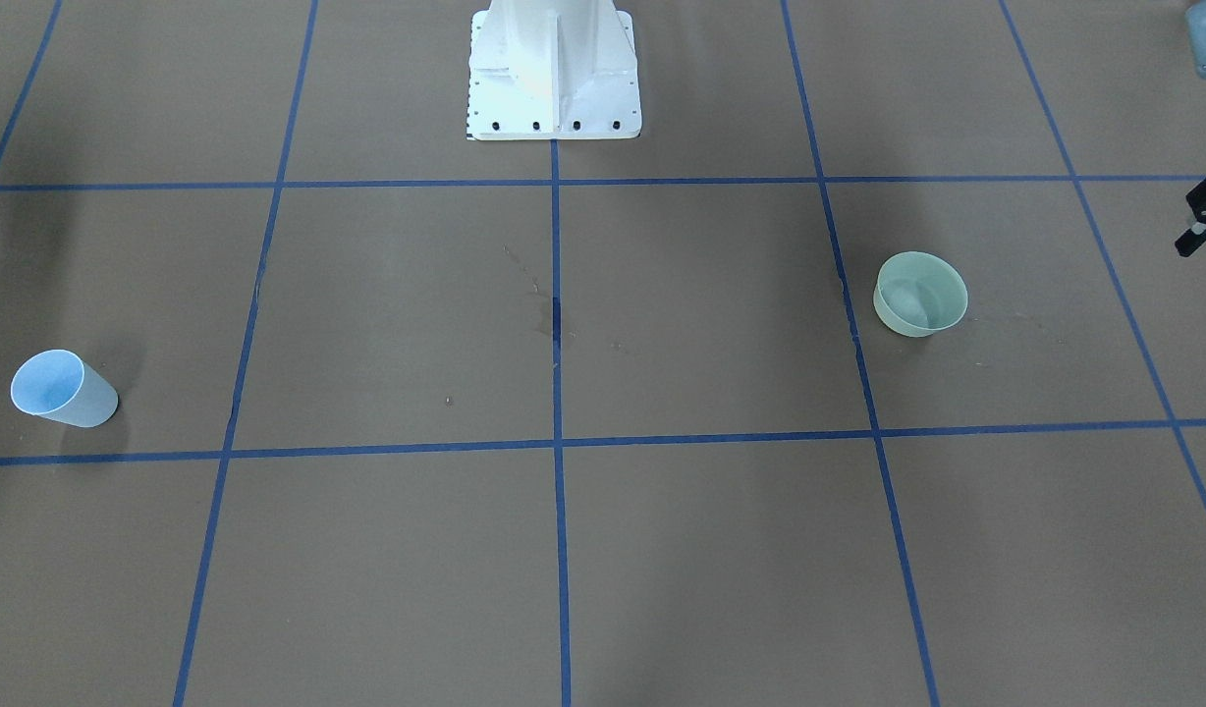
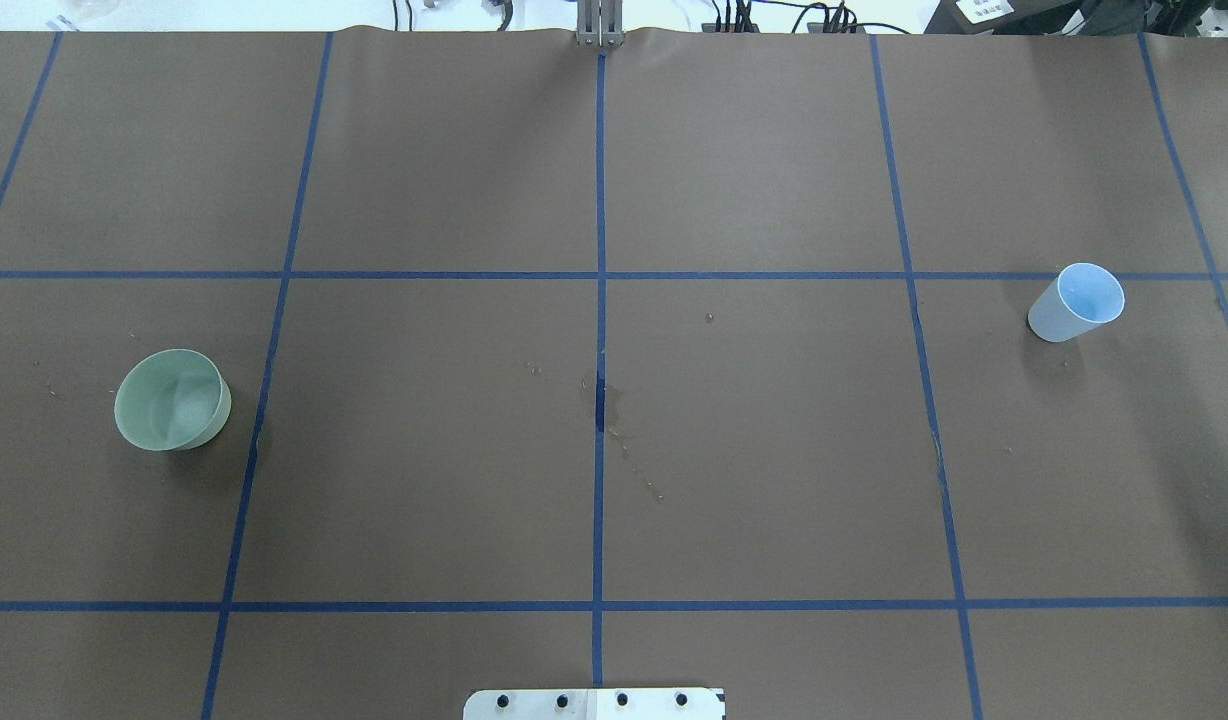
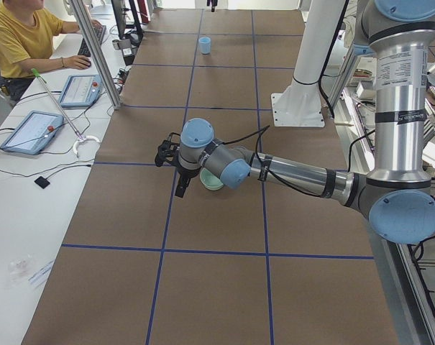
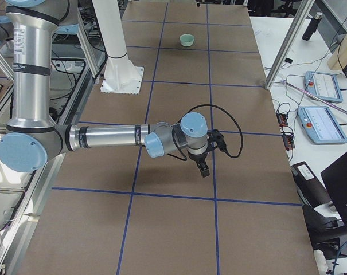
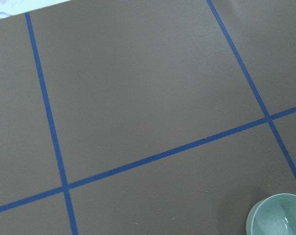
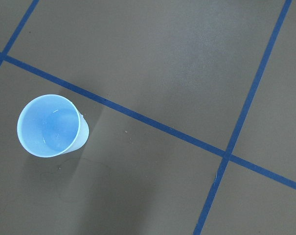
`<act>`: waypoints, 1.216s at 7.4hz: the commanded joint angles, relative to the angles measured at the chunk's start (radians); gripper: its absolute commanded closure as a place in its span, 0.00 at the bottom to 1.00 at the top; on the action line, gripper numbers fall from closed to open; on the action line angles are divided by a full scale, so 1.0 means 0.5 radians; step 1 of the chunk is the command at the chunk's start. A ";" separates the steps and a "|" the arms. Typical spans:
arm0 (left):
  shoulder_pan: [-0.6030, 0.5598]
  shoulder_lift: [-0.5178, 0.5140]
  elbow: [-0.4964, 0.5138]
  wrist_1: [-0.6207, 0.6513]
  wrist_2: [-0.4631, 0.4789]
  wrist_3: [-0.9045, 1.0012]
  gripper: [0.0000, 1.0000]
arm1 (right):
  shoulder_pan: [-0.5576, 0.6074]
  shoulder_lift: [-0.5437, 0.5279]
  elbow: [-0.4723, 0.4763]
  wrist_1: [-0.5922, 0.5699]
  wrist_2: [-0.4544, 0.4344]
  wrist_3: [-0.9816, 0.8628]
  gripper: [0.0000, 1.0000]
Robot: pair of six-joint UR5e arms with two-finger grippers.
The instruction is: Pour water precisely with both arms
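The pale blue cup stands upright on the brown table; it also shows in the overhead view. Faint glints of water show inside it. The pale green bowl stands on the other side and shows at the left wrist view's bottom edge. My left gripper hangs just beside and above the bowl; only its edge shows in the front view. My right gripper hangs over the table, and the cup shows in its wrist view. I cannot tell whether either gripper is open or shut.
The white bolted pedestal stands at the robot's side of the table. Blue tape lines divide the brown table cover. Small wet spots lie at the table's middle. A seated person and tablets are beside the table.
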 commanded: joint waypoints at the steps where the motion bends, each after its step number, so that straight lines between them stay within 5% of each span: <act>1: 0.468 0.025 0.004 -0.245 0.297 -0.568 0.00 | 0.000 -0.020 0.002 0.000 -0.002 0.000 0.00; 2: 0.713 0.025 0.007 -0.334 0.494 -0.755 0.00 | 0.000 -0.020 0.005 0.000 -0.002 -0.003 0.00; 7: 0.940 0.013 0.209 -0.438 0.615 -0.745 0.09 | 0.000 -0.017 0.005 0.000 0.001 0.003 0.00; 8: 0.943 0.013 0.255 -0.484 0.615 -0.745 0.23 | 0.000 -0.017 0.008 0.000 0.001 0.003 0.00; 9: 0.964 0.007 0.256 -0.485 0.618 -0.742 0.57 | 0.000 -0.020 0.008 0.000 0.001 0.003 0.00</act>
